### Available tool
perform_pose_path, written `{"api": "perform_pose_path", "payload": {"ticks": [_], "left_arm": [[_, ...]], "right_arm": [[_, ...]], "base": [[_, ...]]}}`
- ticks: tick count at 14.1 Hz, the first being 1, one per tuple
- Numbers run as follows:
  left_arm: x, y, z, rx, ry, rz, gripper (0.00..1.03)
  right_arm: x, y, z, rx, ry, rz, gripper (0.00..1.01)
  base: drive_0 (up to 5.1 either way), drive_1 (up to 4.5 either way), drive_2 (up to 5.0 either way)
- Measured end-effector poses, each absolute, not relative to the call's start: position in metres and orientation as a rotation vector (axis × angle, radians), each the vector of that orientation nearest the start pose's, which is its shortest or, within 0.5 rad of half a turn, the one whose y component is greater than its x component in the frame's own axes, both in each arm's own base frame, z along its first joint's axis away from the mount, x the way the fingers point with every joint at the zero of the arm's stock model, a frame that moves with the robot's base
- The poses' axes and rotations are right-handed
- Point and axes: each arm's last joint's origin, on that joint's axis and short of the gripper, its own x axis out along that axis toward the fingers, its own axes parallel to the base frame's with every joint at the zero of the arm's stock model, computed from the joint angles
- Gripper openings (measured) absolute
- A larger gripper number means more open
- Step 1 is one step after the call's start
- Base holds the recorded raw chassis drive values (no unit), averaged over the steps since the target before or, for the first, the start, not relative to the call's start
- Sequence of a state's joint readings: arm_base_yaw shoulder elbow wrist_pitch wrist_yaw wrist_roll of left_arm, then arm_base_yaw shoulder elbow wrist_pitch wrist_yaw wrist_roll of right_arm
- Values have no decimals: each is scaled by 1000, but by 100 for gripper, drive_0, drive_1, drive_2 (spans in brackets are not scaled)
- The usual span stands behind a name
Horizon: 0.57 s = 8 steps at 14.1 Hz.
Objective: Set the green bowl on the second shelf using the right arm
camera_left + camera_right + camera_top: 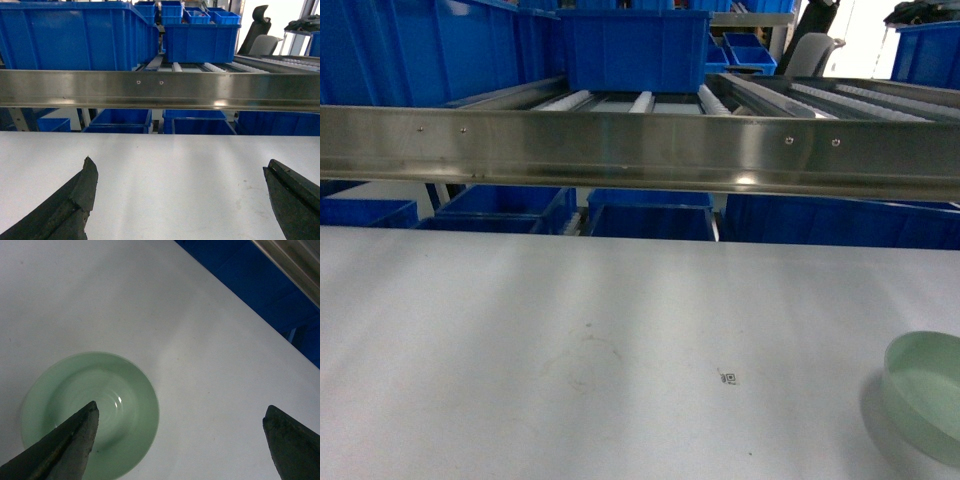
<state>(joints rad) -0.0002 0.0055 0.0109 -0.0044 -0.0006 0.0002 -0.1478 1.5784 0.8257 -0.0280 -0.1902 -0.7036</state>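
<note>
Your right end effector [180, 440] hangs wide open above the green bowl [90, 412], which sits on the white tabletop [570, 330] at its near right edge. Its left finger [70, 440] overlaps the bowl's inside, so a descent could clip the rim and skid it. Farther off, the steel shelf rail [640, 150] could catch the lift.

The left end effector [180, 200] is wide open too, holding nothing.

Pretty standard warehouse setup: a wide matte white tabletop [570, 330] up front, and a brushed stainless steel shelf rail [640, 150] running straight across above it. White roller tracks [640, 101] carry big blue plastic crates [635, 48], with more underneath. Bright daylight at the top right, behind a grey office chair [812, 52].
</note>
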Motion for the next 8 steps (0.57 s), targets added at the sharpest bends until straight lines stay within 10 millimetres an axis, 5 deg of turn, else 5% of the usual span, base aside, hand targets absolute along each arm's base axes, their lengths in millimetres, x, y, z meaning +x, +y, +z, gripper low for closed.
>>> {"api": "perform_pose_path", "payload": {"ticks": [8], "left_arm": [[97, 0, 166, 0, -1, 1, 98]], "right_arm": [[307, -54, 134, -553, 855, 356, 98]], "base": [[0, 0, 0]]}}
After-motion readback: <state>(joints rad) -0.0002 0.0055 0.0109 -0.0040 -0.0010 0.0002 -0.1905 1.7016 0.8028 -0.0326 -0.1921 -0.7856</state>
